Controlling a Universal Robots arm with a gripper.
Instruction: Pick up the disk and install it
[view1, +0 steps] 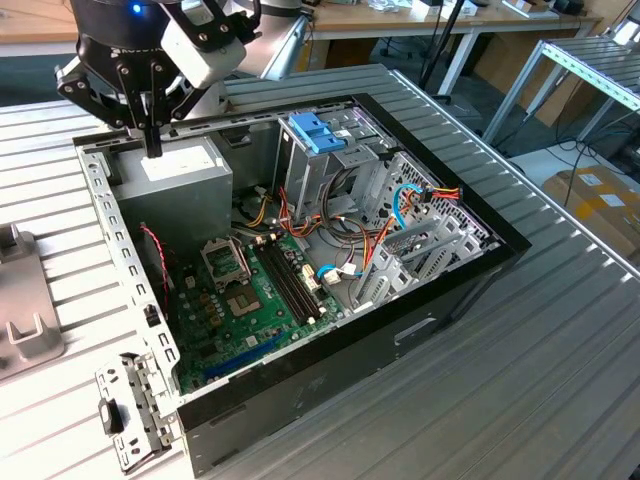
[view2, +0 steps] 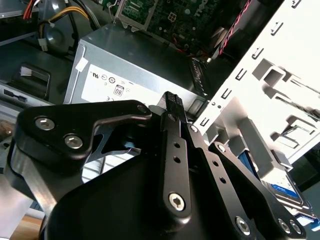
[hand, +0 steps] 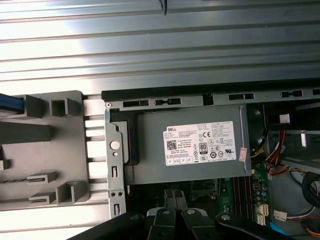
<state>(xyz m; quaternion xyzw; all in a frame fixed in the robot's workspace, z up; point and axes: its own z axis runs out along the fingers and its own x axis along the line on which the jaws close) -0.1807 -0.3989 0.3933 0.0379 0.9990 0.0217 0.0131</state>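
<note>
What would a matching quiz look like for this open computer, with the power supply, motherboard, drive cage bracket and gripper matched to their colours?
Things:
1. power supply
2. motherboard
3. bracket
4. gripper

Descriptions:
A. green
B. light blue
C. black, above the power supply
D. grey with a white label

Pairs: 1-D, 2-A, 3-B, 4-C

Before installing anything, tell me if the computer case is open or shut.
Open: the computer case has no side panel; the exterior view shows its motherboard and power supply.
</note>
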